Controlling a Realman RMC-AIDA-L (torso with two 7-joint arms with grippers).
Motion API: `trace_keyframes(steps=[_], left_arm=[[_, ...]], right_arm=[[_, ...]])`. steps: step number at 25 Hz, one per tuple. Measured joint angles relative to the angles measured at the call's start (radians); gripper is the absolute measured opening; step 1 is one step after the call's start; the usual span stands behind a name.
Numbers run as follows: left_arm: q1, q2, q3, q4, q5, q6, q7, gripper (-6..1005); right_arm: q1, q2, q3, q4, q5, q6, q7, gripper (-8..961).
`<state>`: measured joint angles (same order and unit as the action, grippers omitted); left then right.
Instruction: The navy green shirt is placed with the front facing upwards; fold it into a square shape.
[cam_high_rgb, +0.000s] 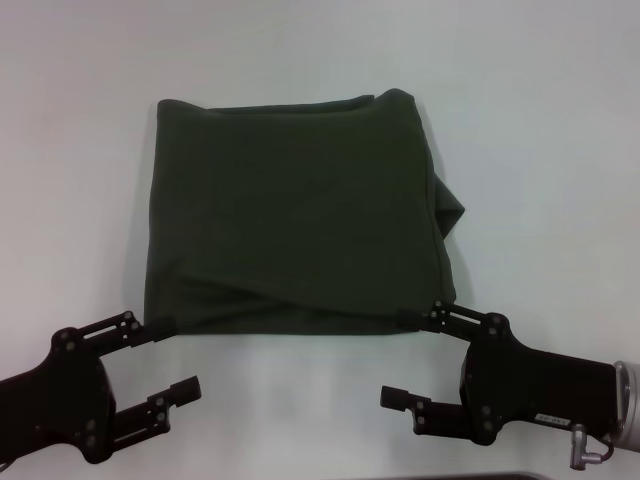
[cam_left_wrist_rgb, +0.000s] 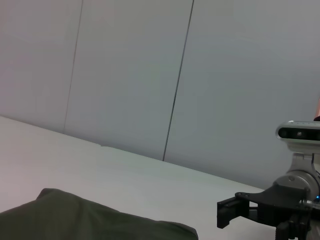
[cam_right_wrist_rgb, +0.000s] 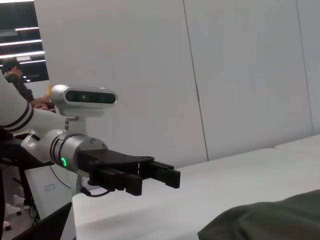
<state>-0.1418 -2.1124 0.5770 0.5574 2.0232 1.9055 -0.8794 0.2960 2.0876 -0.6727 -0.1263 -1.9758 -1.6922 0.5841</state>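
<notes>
Looking down, I see the shirt (cam_high_rgb: 295, 210) folded on the table (cam_high_rgb: 540, 120). Both end effectors, left (cam_high_rgb: 172, 354) and right (cam_high_rgb: 418, 355), sit open, holding nothing. It's soft, floppy; I'd pinch the near corners.

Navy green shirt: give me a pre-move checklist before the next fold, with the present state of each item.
1. Navy green shirt lies flat on the table, already folded to a rough rectangle: ok.
2. Shape square: not ok; a flap pokes out on the robot's right side.
3. Left gripper open at the near left corner: ok.
4. Right gripper open at the near right corner: ok.
5. Upper fingers actually touching the hem: cannot tell.
6. Lettering hidden inside the fold: ok, only plain green shows.
</notes>
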Motion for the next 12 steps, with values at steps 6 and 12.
trace_keyframes(steps=[6,12], left_arm=[[0.0,-0.002,0.001,0.001,0.0,0.002,0.0,643],[0.0,-0.004,0.004,0.002,0.0,0.003,0.0,642]], right_arm=[[-0.001,0.0,0.001,0.0,0.0,0.001,-0.002,824],[0.0,0.0,0.001,0.001,-0.001,0.002,-0.001,824]])
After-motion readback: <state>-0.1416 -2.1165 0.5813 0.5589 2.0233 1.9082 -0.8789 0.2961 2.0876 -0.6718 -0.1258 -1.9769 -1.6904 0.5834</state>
